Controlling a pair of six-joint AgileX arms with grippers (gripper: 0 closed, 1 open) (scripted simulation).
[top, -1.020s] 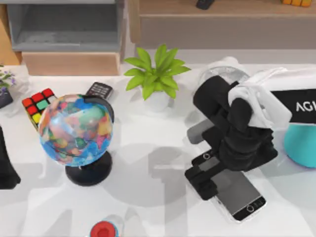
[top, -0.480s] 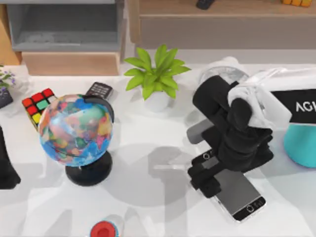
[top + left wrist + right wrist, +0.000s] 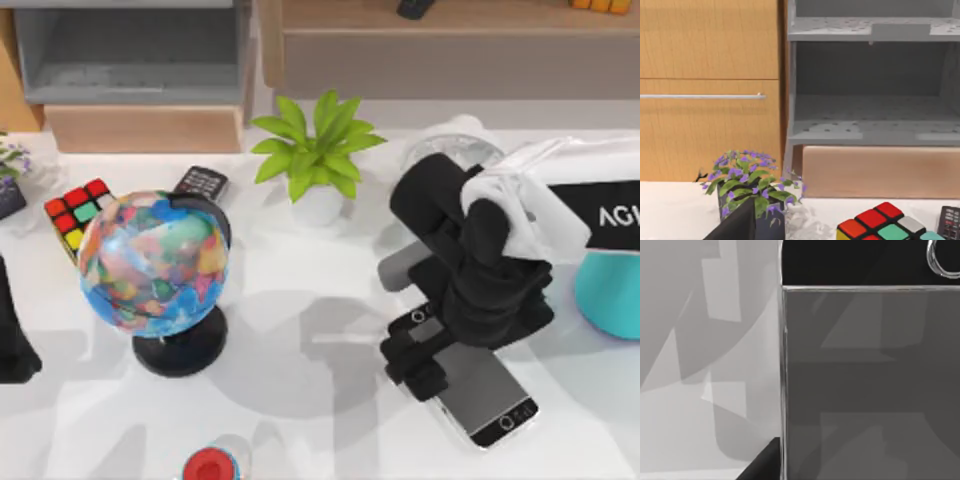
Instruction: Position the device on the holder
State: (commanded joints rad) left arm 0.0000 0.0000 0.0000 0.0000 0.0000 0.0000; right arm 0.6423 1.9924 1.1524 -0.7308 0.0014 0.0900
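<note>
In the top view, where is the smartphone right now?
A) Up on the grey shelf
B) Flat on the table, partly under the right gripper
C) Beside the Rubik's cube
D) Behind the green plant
B: the smartphone lies flat on the white table at its right, its upper end covered by the right gripper.

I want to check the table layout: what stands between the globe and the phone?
In the top view, bare white table separates the globe from the phone; the right gripper sits over the phone.

A grey-screened smartphone [image 3: 480,385] with black ends and silver rim is lying on the white counter [image 3: 300,300]; beside a multicoloured globe [image 3: 153,262] are sitting a green plant [image 3: 315,150] and a red, green, yellow cube [image 3: 78,210].
</note>
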